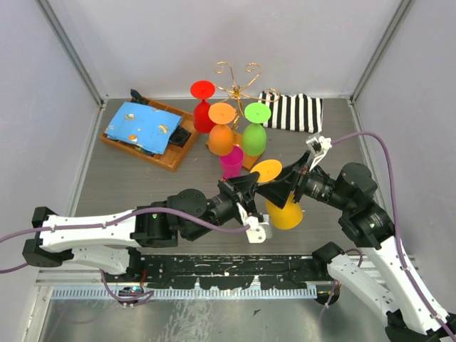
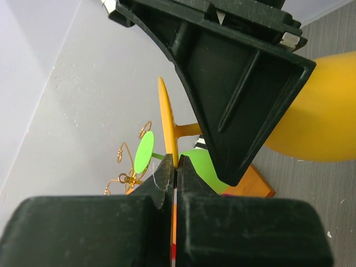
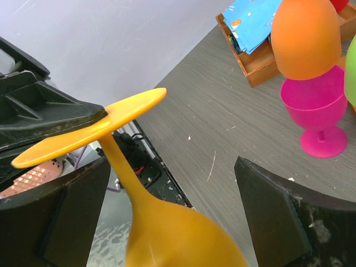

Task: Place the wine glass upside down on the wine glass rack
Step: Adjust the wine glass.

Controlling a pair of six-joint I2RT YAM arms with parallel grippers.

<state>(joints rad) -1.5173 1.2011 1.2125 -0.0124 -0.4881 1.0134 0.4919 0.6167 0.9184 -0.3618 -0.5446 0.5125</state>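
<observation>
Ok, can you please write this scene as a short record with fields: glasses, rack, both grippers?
held glass: yellow plastic wine glass, foot up, not yet on rack
left gripper: shut on the yellow glass's flat foot
right gripper: open, fingers either side of that glass
rack: thin gold wire rack with wooden base, at the back
hanging on rack: red wine glass, orange wine glass, green wine glass, upside down
on table: pink wine glass, upright, before the rack
other: wooden tray with blue cloth; black-and-white striped cloth

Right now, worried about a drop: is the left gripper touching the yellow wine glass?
Touching. Left wrist view: the left gripper pinches the yellow wine glass by its foot's edge, no gap.
</observation>
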